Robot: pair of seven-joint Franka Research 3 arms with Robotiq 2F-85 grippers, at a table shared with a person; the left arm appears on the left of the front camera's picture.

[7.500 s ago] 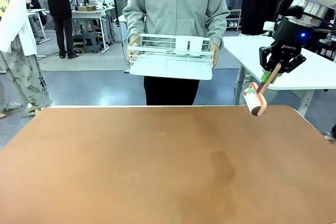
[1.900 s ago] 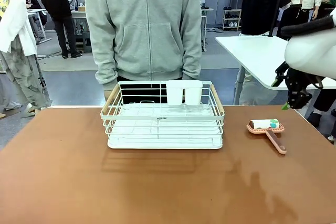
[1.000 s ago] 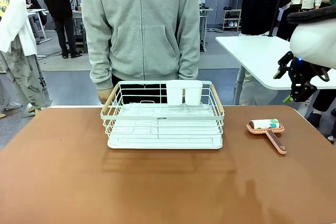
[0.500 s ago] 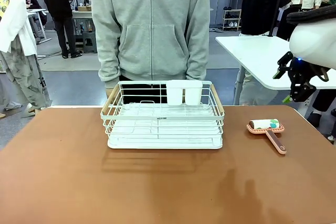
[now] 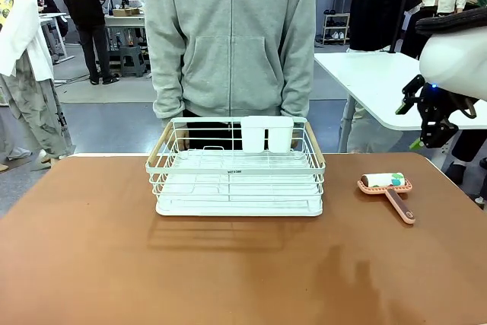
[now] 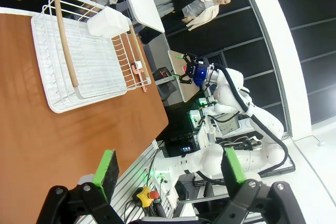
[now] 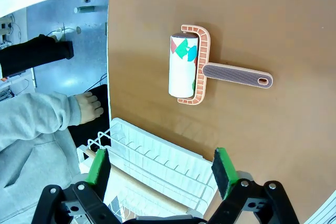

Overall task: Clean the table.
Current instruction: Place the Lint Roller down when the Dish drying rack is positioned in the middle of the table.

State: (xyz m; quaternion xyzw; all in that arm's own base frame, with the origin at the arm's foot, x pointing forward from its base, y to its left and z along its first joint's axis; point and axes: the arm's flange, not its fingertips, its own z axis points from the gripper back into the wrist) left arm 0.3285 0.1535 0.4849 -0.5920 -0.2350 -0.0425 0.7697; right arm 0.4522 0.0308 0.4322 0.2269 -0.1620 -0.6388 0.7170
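Note:
The reddish-brown table (image 5: 106, 264) carries a white wire rack (image 5: 236, 188) at its far middle. A lint roller (image 5: 386, 186) with a pinkish frame and handle lies to the right of it. My right gripper (image 5: 426, 129) hangs open, off the table's right far corner and above the roller. From the right wrist, the roller (image 7: 189, 66) lies flat beyond the open right gripper (image 7: 160, 169), apart from it. The left gripper (image 6: 169, 166) is open and holds nothing, high above the table's (image 6: 63, 140) near edge, far from the rack (image 6: 89, 61).
A person in a grey hoodie (image 5: 228, 43) stands right behind the rack, with a hand (image 7: 89, 108) by the table's far edge. A white-topped table (image 5: 380, 81) stands at the right beyond my right arm. Other people are farther off at the left.
The lint roller that my right gripper held earlier now lies on the table, as does the rack the person carried. Over the last second the person shifted right; my right arm stayed still.

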